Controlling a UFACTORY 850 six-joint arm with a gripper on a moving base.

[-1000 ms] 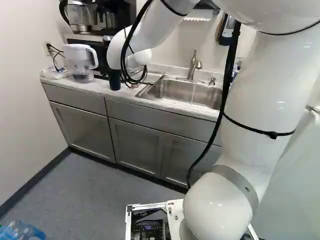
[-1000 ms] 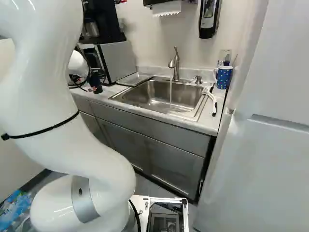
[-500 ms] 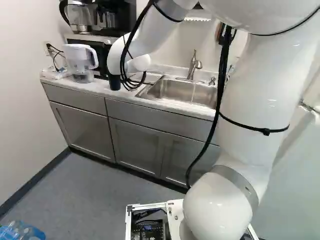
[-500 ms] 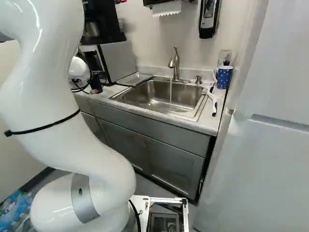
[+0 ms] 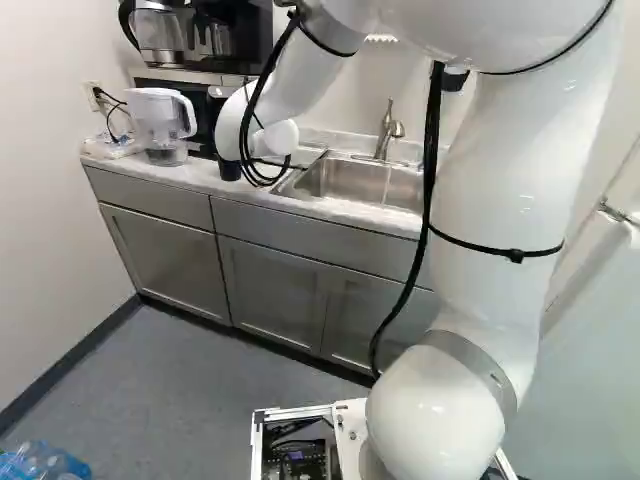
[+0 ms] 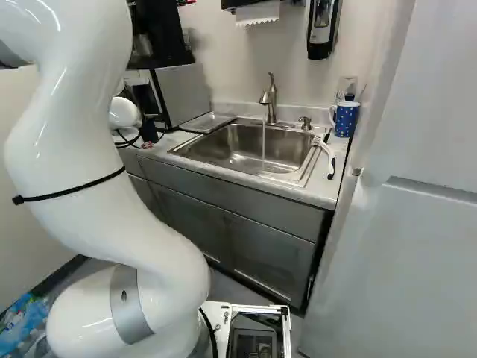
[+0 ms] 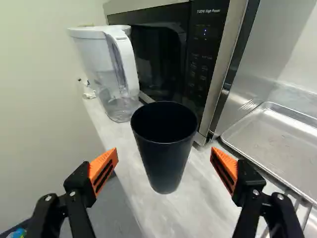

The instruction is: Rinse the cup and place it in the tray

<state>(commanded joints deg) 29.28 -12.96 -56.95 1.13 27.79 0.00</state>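
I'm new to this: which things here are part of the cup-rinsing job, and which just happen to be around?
Part of the job:
dark cup, between the open fingers of the gripper
faucet, water running
sink
metal tray, beside the sink

Just around:
water pitcher
microwave
blue dotted mug
soap dispenser on the wall
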